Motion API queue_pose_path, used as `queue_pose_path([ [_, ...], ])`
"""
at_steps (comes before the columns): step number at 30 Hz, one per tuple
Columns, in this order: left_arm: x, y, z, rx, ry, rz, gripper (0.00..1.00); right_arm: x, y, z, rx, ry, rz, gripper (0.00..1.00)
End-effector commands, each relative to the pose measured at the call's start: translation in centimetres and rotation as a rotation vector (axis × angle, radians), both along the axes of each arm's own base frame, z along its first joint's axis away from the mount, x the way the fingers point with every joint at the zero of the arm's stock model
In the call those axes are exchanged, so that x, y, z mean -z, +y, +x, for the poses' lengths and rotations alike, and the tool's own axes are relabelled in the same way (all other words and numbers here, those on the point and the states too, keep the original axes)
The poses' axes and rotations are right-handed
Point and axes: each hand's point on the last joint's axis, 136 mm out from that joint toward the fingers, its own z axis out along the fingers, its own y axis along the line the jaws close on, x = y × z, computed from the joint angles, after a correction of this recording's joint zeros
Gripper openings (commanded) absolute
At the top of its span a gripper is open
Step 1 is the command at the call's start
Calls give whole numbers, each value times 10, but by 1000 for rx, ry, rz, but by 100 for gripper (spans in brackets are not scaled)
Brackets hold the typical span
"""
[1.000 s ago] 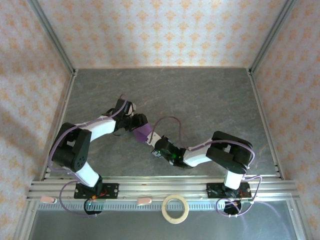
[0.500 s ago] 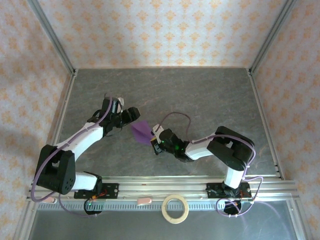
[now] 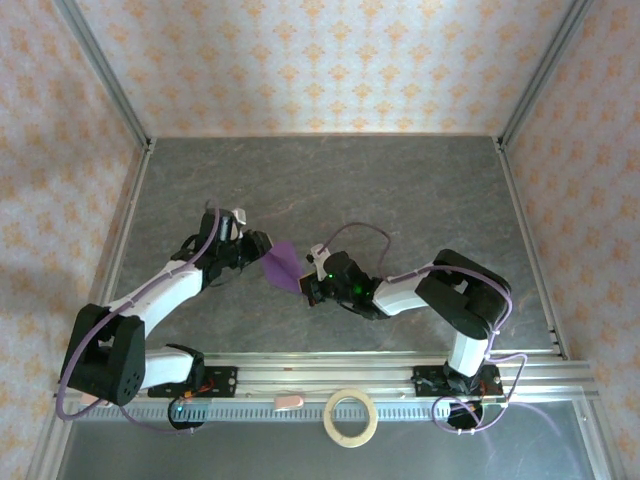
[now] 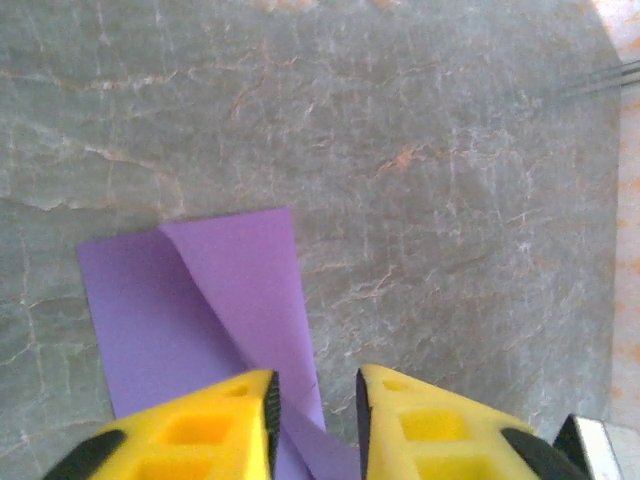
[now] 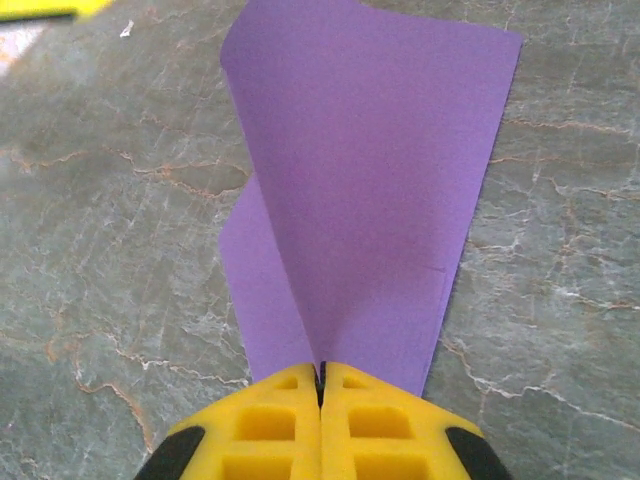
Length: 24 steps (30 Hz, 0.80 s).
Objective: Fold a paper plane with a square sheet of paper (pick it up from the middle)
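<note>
The purple paper [image 5: 370, 170] sits partly folded on the table [image 3: 420, 190], between my arms. My right claw [image 5: 321, 375] is pinched tight on one edge. My left claw [image 4: 313, 390] stands slightly parted, the paper's other end lying below and beyond its fingers.

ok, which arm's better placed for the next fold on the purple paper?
Left. The right gripper is shut on the purple paper, holding one end; the left gripper is open at the other end, so likely free to work it.
</note>
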Motion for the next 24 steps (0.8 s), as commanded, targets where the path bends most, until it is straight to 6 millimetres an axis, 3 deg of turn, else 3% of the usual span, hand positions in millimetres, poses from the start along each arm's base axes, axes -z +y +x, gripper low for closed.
queue_pose_path([
  [1, -4, -9, -3, 24, -26, -66, 20, 11, -2, -1, 29, 53, 13, 4],
  [5, 3, -8, -7, 25, -7, -65, 20, 12, -9, 3, 68, 28, -1, 4],
  [10, 6, -2, -8, -7, 2, -46, 20, 7, -9, 7, 106, -148, -150, 4],
  [15, 4, 3, -6, -50, 2, -34, 20, 37, -18, -2, 183, -112, -223, 4],
  [24, 5, 7, -6, -67, 3, -26, 20, 51, -29, -17, 211, -71, -171, 4],
])
